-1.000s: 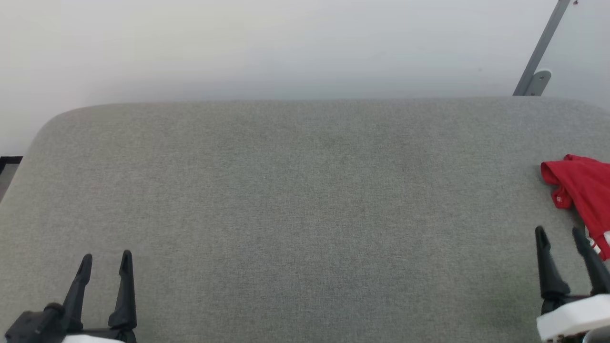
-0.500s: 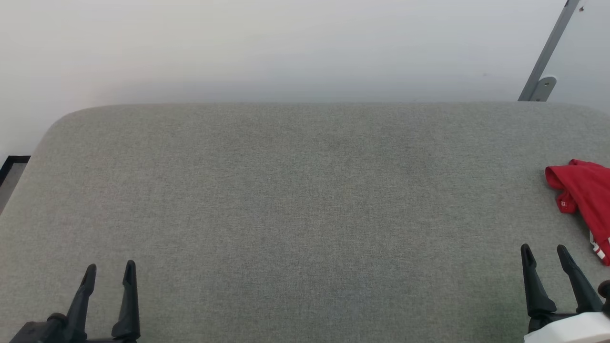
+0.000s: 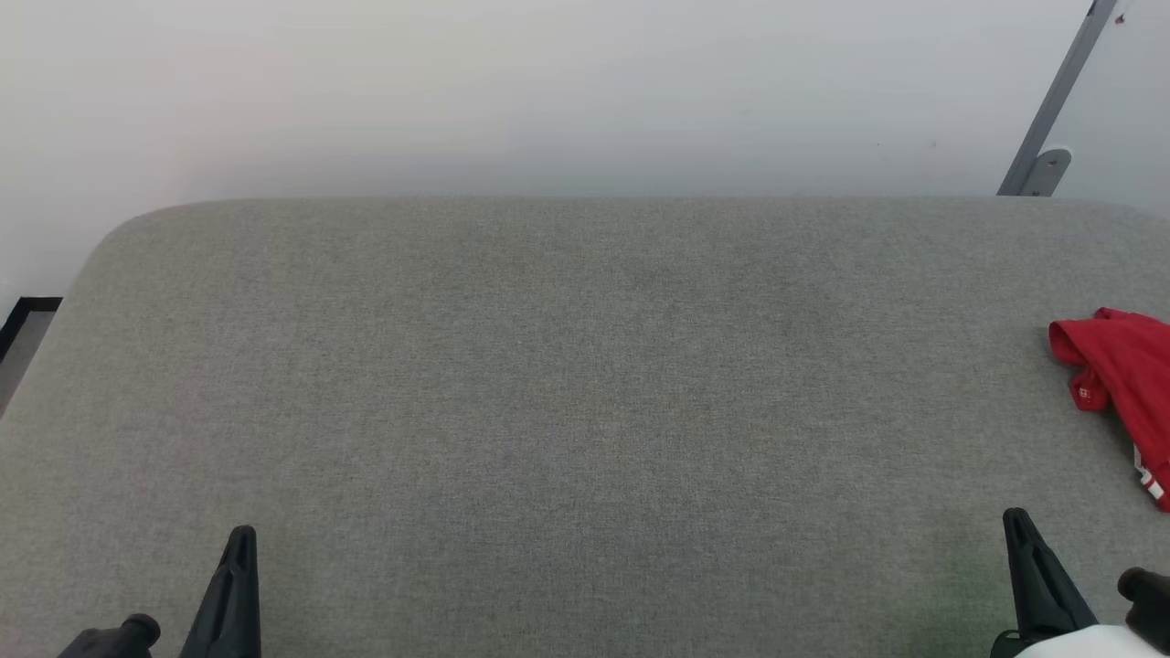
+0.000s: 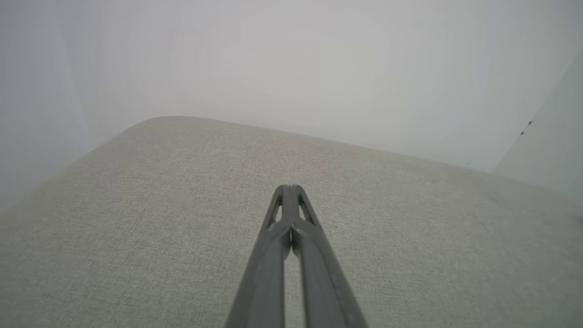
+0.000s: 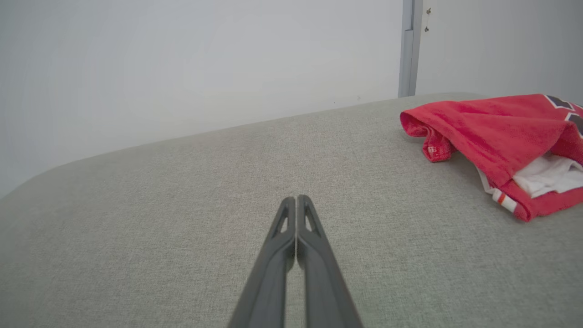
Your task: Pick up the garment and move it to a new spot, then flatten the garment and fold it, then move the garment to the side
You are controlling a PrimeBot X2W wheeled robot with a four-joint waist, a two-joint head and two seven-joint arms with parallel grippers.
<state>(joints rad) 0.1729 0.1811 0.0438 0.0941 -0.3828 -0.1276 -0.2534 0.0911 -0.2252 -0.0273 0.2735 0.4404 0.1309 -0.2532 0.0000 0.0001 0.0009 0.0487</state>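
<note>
Garment (image 3: 1120, 379), crumpled red cloth with white trim, lies at the right side of a grey padded table (image 3: 585, 366). Lower left, the left gripper (image 3: 241, 553) is pinched closed, empty. Lower right, the right gripper (image 3: 1024, 548) is closed and empty too, near the garment, not touching. It looks soft, light and floppy; its bunched left fold seems easiest to pinch.

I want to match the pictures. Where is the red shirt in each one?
Head view: red shirt at the right edge, halfway down.
Right wrist view: red shirt at upper right, lying crumpled.
Left wrist view: grey table ahead.
Shared landmark: the grey table's rounded far edge.
</note>
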